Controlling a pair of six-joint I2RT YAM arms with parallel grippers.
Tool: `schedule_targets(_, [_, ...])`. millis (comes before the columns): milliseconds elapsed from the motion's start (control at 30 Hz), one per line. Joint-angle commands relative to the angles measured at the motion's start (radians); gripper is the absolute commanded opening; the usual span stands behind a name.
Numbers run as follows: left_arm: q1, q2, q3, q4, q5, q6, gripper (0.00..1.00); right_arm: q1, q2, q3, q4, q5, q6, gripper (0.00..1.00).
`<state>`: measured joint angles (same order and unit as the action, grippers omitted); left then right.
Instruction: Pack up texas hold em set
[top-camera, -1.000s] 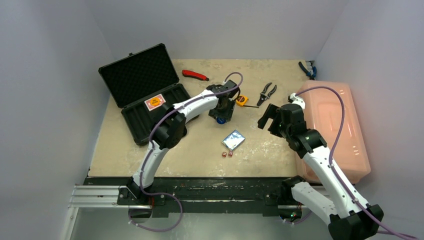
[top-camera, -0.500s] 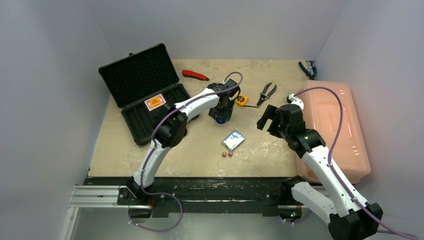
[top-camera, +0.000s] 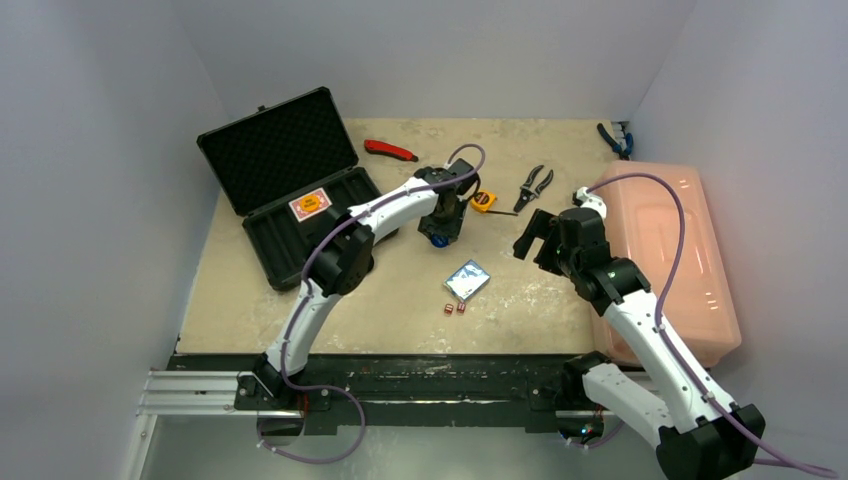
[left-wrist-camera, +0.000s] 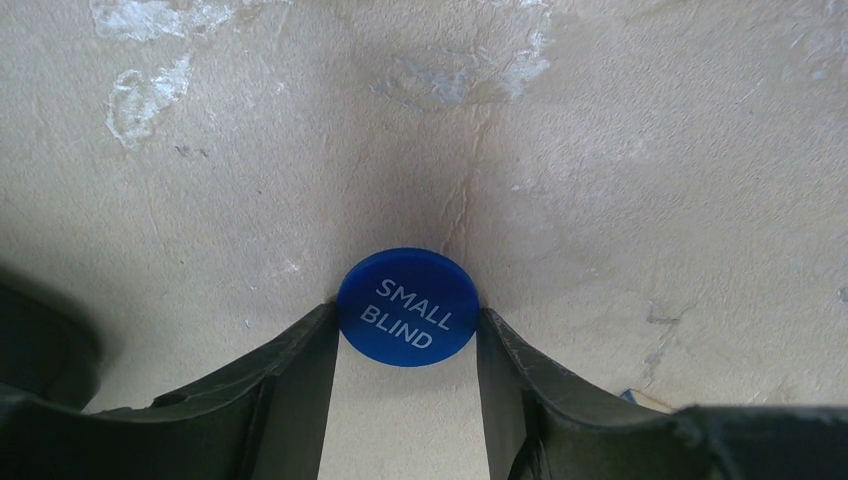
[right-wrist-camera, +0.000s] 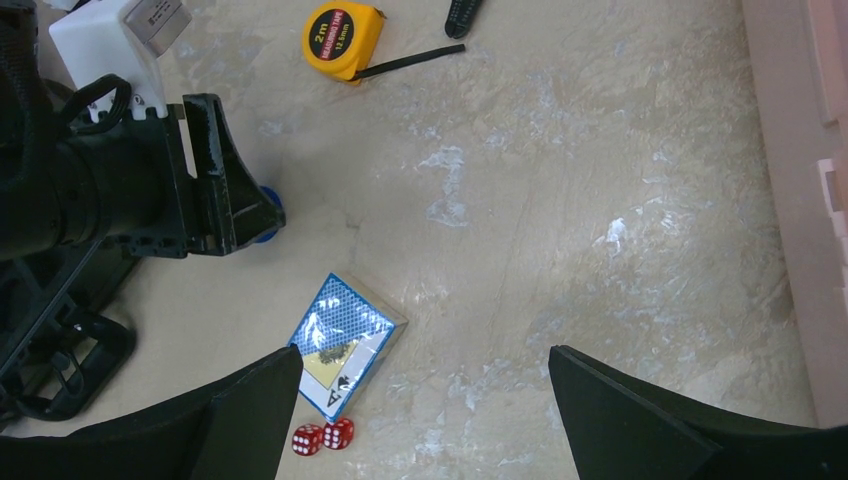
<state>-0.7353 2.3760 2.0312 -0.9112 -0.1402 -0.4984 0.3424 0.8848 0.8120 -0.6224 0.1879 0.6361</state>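
The black briefcase (top-camera: 290, 190) lies open at the back left, with a red card deck (top-camera: 310, 206) in its foam tray. My left gripper (top-camera: 441, 236) is down at the table right of the case. In the left wrist view (left-wrist-camera: 407, 325) its two fingertips press the opposite edges of a blue disc (left-wrist-camera: 407, 306) marked SMALL BLIND, which lies flat. The blue card deck (top-camera: 467, 280) and two tiny red dice (top-camera: 455, 308) lie mid-table, and show in the right wrist view too: deck (right-wrist-camera: 345, 342), dice (right-wrist-camera: 322, 437). My right gripper (top-camera: 535, 240) hovers open and empty, right of the deck.
A yellow tape measure (top-camera: 483, 200) and black pliers (top-camera: 535, 185) lie behind the left gripper. A red-handled tool (top-camera: 390, 150) lies at the back. Blue pliers (top-camera: 615, 138) lie in the back right corner. The large pink bin (top-camera: 670, 250) fills the right side.
My right gripper has hardly moved. The left gripper and the blue disc have stayed in place.
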Motion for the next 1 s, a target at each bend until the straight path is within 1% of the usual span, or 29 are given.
schedule_targets(0, [-0.006, -0.024, -0.058, 0.036, 0.013, -0.019, 0.43, 0.004, 0.002, -0.001, 0.026, -0.007, -0.010, 0.99])
schedule_targets(133, [-0.009, -0.069, -0.111, 0.077, 0.035, -0.013, 0.42, 0.003, 0.001, -0.002, 0.027, -0.005, -0.012, 0.99])
schedule_targets(433, [-0.021, -0.182, -0.197, 0.115, 0.050, -0.009, 0.39, 0.004, 0.004, -0.004, 0.029, 0.002, -0.007, 0.99])
schedule_targets(967, [-0.030, -0.278, -0.285, 0.129, 0.053, -0.010, 0.38, 0.004, 0.007, -0.006, 0.027, 0.004, -0.006, 0.99])
